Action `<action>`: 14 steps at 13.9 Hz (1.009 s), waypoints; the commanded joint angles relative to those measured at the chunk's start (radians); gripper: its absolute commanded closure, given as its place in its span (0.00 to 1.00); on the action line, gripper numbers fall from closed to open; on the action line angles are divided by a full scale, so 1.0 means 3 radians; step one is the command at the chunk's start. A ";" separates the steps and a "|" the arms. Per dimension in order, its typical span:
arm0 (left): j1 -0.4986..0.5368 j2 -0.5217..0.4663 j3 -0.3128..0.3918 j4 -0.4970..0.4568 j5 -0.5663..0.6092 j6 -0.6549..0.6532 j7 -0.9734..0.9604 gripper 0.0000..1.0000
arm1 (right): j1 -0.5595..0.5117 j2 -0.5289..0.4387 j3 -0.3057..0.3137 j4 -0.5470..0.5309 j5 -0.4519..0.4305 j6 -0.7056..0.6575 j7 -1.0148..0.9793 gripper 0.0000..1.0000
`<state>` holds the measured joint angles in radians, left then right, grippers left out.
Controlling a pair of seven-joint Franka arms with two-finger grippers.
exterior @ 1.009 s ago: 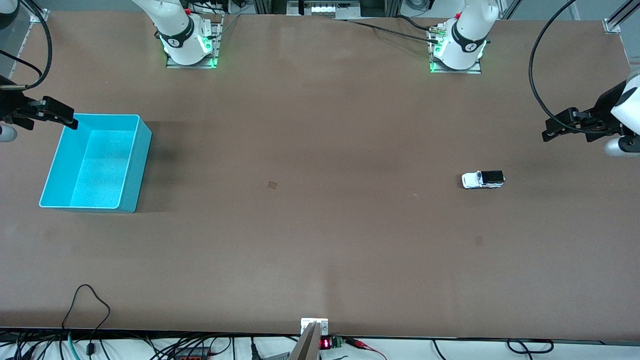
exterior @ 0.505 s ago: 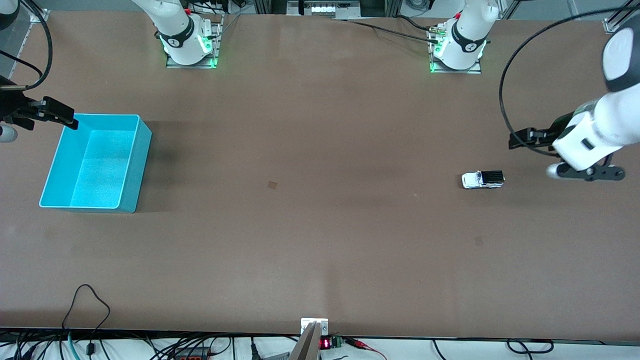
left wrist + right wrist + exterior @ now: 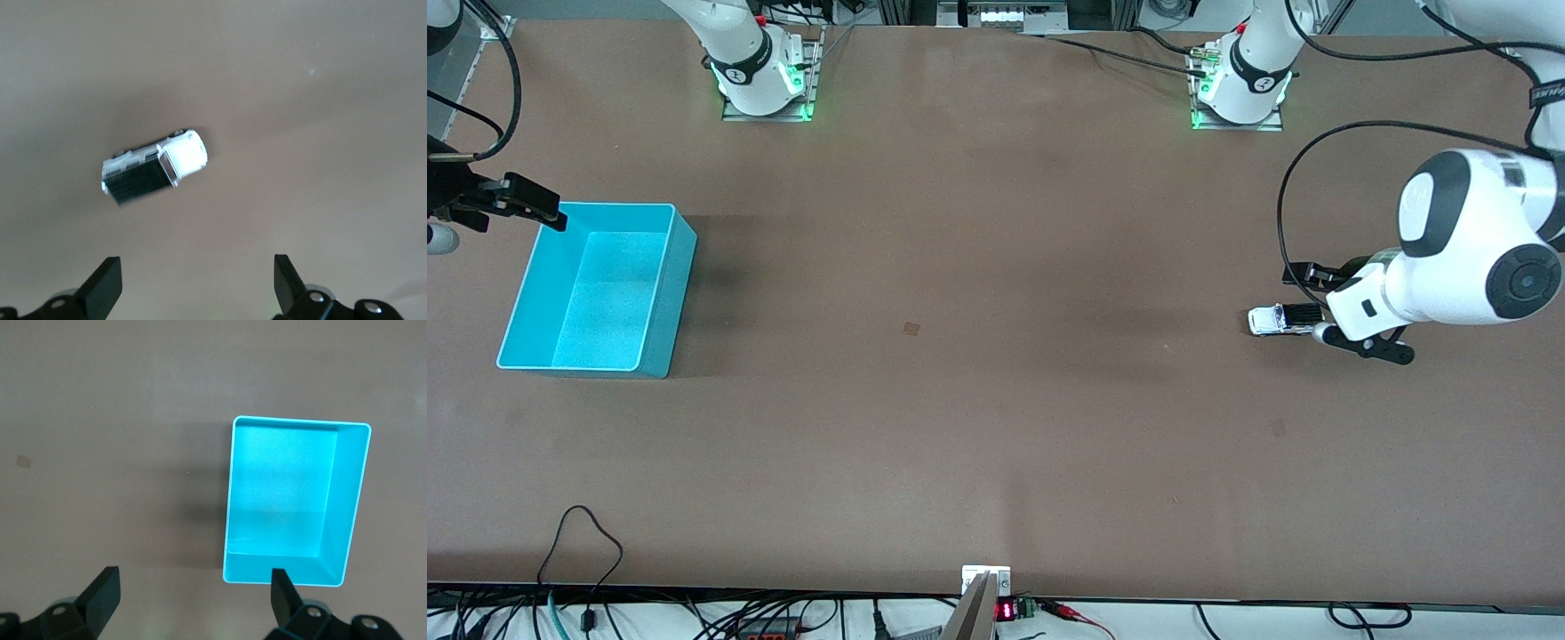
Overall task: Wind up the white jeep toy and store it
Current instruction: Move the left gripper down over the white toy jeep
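The white jeep toy point(image 3: 1279, 319), with its black rear top, stands on the brown table toward the left arm's end; the left wrist view shows it lying at a slant point(image 3: 155, 169). My left gripper point(image 3: 1307, 276) is still high above the table near the jeep's black rear end, open, with nothing between its fingers point(image 3: 198, 283). The turquoise bin point(image 3: 671, 302) sits empty toward the right arm's end. My right gripper point(image 3: 534, 203) waits open above the bin's corner farthest from the front camera. The right wrist view looks down into the bin point(image 3: 343, 500).
The two arm bases point(image 3: 763, 80) point(image 3: 1240, 84) stand along the table edge farthest from the front camera. A small dark mark point(image 3: 911, 329) lies mid-table. Cables hang along the table edge nearest that camera point(image 3: 587, 551).
The left arm has swung in from the table's end and come down toward the jeep's rear. The jeep, the bin and the right arm have not moved.
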<state>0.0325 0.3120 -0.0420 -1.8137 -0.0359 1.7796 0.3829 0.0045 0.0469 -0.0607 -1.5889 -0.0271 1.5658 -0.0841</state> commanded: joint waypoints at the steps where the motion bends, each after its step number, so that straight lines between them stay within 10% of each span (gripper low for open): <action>1: 0.0107 -0.0109 -0.0080 -0.0468 0.0190 0.0464 0.0798 0.00 | -0.0010 0.0023 -0.0013 0.0025 0.0008 -0.0014 -0.0026 0.00; 14: 0.0429 0.0110 -0.0305 -0.1122 0.0437 0.1813 0.3192 0.00 | 0.0000 0.0023 -0.0007 0.0025 0.0008 -0.0019 -0.0006 0.00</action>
<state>0.1388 0.3599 -0.1120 -2.0931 0.0746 2.2633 1.2997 0.0038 0.0554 -0.0626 -1.5891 -0.0271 1.5658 -0.0841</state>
